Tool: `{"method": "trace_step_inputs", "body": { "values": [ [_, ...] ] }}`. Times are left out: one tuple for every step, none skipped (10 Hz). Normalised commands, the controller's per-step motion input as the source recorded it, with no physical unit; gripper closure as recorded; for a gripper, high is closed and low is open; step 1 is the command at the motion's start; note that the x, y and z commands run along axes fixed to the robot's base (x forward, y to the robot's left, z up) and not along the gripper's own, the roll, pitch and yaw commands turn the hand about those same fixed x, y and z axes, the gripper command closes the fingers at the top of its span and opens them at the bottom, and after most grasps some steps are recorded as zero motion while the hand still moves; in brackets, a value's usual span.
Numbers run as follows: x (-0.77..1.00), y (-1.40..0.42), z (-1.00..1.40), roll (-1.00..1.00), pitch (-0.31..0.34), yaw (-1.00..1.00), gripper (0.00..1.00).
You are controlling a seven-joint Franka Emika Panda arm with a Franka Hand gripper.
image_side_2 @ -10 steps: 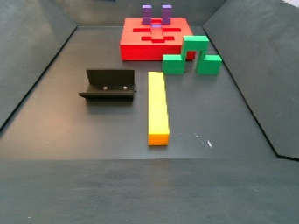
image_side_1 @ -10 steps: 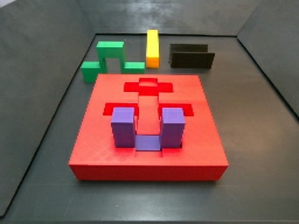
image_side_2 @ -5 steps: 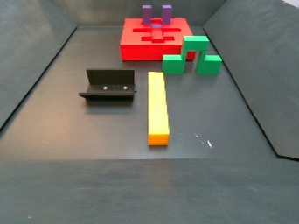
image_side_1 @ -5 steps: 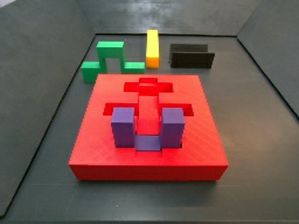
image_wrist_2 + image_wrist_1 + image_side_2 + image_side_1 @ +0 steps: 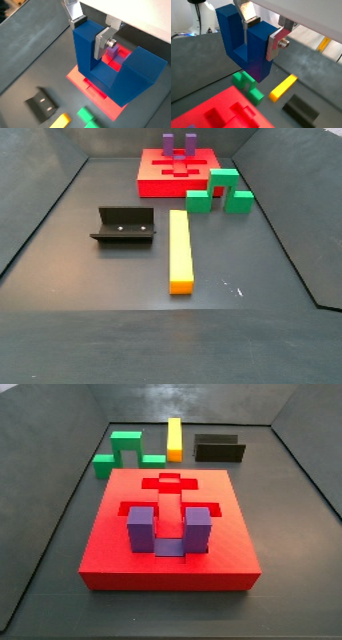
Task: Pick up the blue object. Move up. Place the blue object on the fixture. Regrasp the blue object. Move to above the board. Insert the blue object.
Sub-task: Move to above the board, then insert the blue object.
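Observation:
In both wrist views my gripper (image 5: pixel 260 32) (image 5: pixel 90 31) is shut on one prong of the dark-blue U-shaped blue object (image 5: pixel 243 47) (image 5: pixel 100 62), which hangs high in the air with its bridge pointing down. Far below it lie the red board (image 5: pixel 218 107) (image 5: pixel 77 77) and the black fixture (image 5: pixel 301 111) (image 5: pixel 41 104). Both side views show the board (image 5: pixel 167 559) (image 5: pixel 154 183) and the fixture (image 5: pixel 221 451) (image 5: pixel 123 225), but neither the gripper nor the blue object.
A purple U-shaped block (image 5: pixel 170 529) (image 5: pixel 179 142) stands in a recess of the board. Beside the board are a green stepped block (image 5: pixel 123 447) (image 5: pixel 221 190) and a long yellow bar (image 5: pixel 174 432) (image 5: pixel 179 250). Dark walls ring the floor.

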Motion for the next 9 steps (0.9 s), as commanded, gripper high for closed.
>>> {"method": "trace_step_inputs", "body": {
  "values": [
    [-0.08,-0.03,0.00,-1.00,0.083,-0.10,1.00],
    [-0.08,0.02,0.01,-0.83,0.049,-0.06,1.00],
    [-0.07,0.03,0.01,-0.67,0.022,-0.05,1.00],
    [-0.06,0.03,-0.01,-0.47,-0.002,-0.03,1.00],
    [-0.04,0.01,0.01,-0.26,-0.010,-0.01,1.00],
    [0.24,0.00,-0.34,-0.13,0.000,0.00,1.00],
    [0.60,0.19,-0.61,-0.14,0.000,0.05,1.00],
    [0.69,0.36,-0.76,-0.16,-0.070,0.22,1.00],
    [0.67,0.39,-0.77,-0.17,-0.129,0.28,1.00]
  ]
}}
